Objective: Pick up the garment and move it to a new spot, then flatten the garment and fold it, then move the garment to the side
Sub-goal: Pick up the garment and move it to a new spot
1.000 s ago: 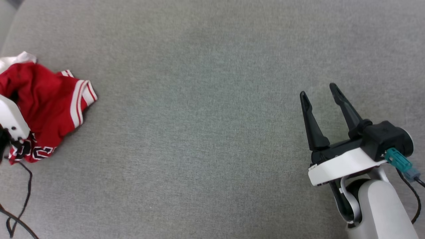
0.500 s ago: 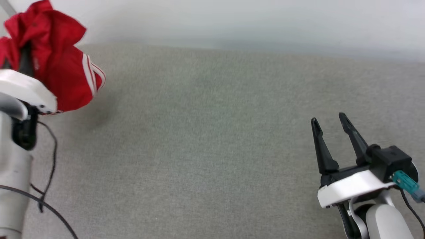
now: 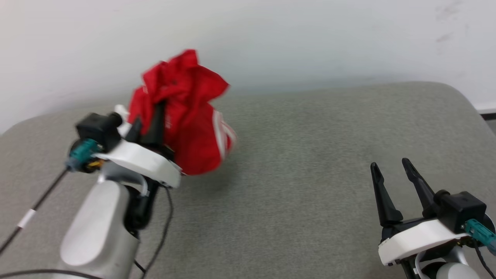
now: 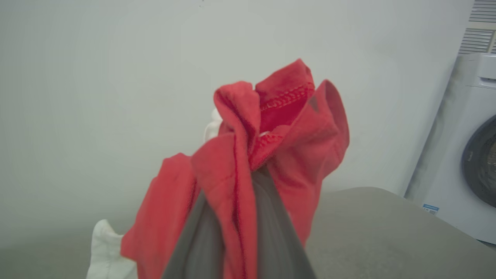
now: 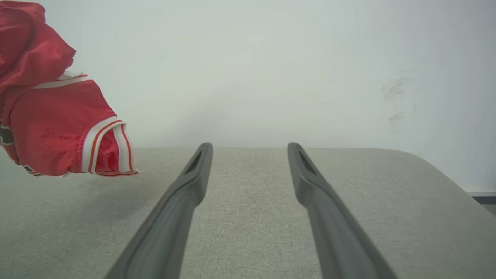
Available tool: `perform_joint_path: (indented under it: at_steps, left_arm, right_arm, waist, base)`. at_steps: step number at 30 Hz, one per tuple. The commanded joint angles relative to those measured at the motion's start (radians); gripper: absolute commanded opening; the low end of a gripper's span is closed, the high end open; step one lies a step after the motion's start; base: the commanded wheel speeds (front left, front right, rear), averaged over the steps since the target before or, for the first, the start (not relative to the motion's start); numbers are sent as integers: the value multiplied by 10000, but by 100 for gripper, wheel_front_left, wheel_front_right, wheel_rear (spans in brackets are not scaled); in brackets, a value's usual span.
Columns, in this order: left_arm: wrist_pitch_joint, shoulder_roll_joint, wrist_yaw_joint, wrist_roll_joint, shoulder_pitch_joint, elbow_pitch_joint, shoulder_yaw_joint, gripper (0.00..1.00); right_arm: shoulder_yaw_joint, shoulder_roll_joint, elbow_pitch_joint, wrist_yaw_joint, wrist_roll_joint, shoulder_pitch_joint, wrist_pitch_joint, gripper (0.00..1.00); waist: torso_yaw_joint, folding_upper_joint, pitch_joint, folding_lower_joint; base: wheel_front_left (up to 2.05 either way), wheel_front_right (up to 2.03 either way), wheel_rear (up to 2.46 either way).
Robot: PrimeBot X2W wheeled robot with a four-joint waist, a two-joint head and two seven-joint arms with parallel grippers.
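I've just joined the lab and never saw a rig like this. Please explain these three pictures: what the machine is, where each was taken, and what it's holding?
It is a wheeled robot with two arms, each ending in a gripper with two long dark fingers. One picture looks down from its head; the other two come from cameras on its wrists, looking along each gripper's fingers. The left gripper is shut on a crumpled red jersey with white, red-striped trim, which appears to hang clear of the grey padded surface. The right gripper is open and holds nothing. In the left wrist picture the cloth bunches around the fingers, with a washing machine at the right edge.
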Motion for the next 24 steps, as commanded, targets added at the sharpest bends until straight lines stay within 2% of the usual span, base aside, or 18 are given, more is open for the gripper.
perform_joint_path:
  at_steps: [1,5,10,19,20,21,22,24]
  left_arm:
    - [51,-125,19,41,275,-323,-170,0]
    - [223,-547,-68,22,842,-1092,-744,0]
    - [656,-862,-190,234,1441,-1353,-1689,0]
    - [1159,-879,-548,532,1915,-135,-2974,0]
    - [1206,-842,-593,578,1892,-45,-3080,14]
    - [1211,-840,-621,560,1895,9,-3182,42]
    - [1175,-845,-643,553,1870,25,-3245,100]
    - [988,-858,-683,593,1782,-39,-3342,100]
  right_arm:
    - [-37,8,-101,-3,-41,155,53,100]
    - [-74,8,-346,-3,-110,124,158,100]
    - [-31,8,-611,-3,-100,-122,109,100]
    - [6,6,-432,-3,-2,-449,-202,100]
    - [5,8,-399,-3,1,-490,-236,100]
    - [-1,8,-367,-3,8,-514,-255,100]
    - [-9,8,-322,-3,8,-510,-267,100]
    - [-28,6,-239,-3,16,-500,-322,100]
  waist:
    - [-414,0,-25,2]
    - [-676,0,345,2]
    - [-819,0,1147,2]
    - [-756,0,1961,2]
    - [-725,0,1967,2]
    - [-688,0,1957,2]
    - [-638,0,1924,2]
    - [-508,0,1784,2]
  base:
    - [0,0,0]
    - [0,0,0]
    - [0,0,0]
    - [0,0,0]
    - [0,0,0]
    - [0,0,0]
    - [0,0,0]
    - [0,0,0]
